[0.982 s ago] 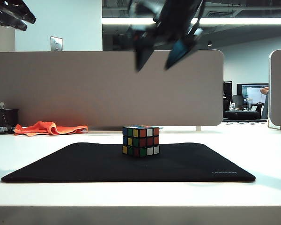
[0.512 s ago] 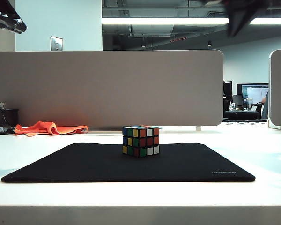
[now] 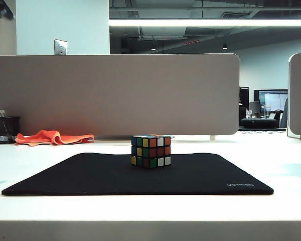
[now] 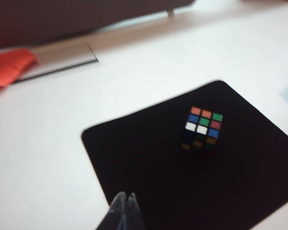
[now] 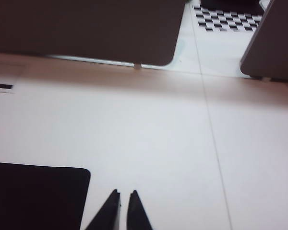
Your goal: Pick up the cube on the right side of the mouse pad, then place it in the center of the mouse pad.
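Observation:
The cube (image 3: 150,151), a scrambled 3x3 with a black frame, stands on the black mouse pad (image 3: 90,175) near its middle, toward the far edge. Nothing touches it. In the left wrist view the cube (image 4: 203,128) sits on the pad (image 4: 149,163), well ahead of my left gripper (image 4: 125,196), which hangs high over the pad's edge, shut and empty. My right gripper (image 5: 124,192) hovers over bare white table beside a corner of the pad (image 5: 33,196), its fingers together with only a thin slit and nothing between them. The exterior view shows just a dark scrap of the left arm (image 3: 0,7).
An orange cloth (image 3: 52,137) and a black pen cup (image 3: 5,129) lie at the back left. A grey partition (image 3: 115,95) closes the back of the table, and another panel (image 3: 300,95) stands at the right. A checkerboard sheet (image 5: 228,19) lies beyond the partition.
The right gripper, open above the cube a second ago, rose, swung right out of the exterior view and closed. The left arm drew further into the top left corner. The cube stayed put.

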`<state>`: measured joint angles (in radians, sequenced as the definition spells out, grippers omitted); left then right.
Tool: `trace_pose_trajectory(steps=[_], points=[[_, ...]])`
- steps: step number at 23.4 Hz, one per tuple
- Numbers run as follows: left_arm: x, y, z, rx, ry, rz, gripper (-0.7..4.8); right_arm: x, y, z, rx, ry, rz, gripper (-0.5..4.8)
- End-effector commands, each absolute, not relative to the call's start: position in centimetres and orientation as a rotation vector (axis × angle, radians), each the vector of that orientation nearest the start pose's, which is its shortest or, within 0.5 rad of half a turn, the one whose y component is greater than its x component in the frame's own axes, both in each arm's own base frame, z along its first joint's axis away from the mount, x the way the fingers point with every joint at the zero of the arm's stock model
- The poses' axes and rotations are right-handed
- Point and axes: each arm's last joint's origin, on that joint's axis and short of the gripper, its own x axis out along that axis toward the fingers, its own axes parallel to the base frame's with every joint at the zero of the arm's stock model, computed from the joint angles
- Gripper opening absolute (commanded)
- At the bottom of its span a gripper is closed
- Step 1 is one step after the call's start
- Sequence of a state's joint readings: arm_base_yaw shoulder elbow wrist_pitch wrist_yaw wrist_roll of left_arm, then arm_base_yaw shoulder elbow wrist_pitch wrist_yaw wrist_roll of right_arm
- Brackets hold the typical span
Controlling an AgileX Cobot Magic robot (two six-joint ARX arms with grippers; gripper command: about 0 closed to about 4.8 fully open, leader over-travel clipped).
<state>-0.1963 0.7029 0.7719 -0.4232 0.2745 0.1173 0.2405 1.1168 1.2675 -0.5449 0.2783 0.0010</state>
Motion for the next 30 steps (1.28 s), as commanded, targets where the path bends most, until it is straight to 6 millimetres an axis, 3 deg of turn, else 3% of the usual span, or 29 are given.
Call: trace_pose_trajectory(steps=[1,7,10,14,22,30], points=[[12.7,-3.3,32.9,0.077,0.252,-0.47,-0.06,19.4,4.2,38.9,-0.064,0.308,0.028,0.4],[9.7,-2.6,33.1,0.035,0.178,-0.432,-0.06,15.4,3.2,36.2,-0.057,0.284,0.042,0.4],[7.7,-2.1,32.3,0.027,0.148,-0.399,-0.06,11.9,2.3,34.1,-0.039,0.207,0.038,0.4],[7.6,-2.1,31.1,0.025,0.15,-0.391,-0.06,9.5,1.7,32.1,-0.018,0.106,0.024,0.4],[8.8,-2.3,27.7,-0.012,0.254,-0.387,-0.06,7.7,0.9,28.3,-0.015,0.179,-0.107,0.44],[10.7,-2.7,24.5,-0.052,0.129,-0.385,-0.06,9.0,1.2,24.8,0.055,0.068,-0.098,0.4]])
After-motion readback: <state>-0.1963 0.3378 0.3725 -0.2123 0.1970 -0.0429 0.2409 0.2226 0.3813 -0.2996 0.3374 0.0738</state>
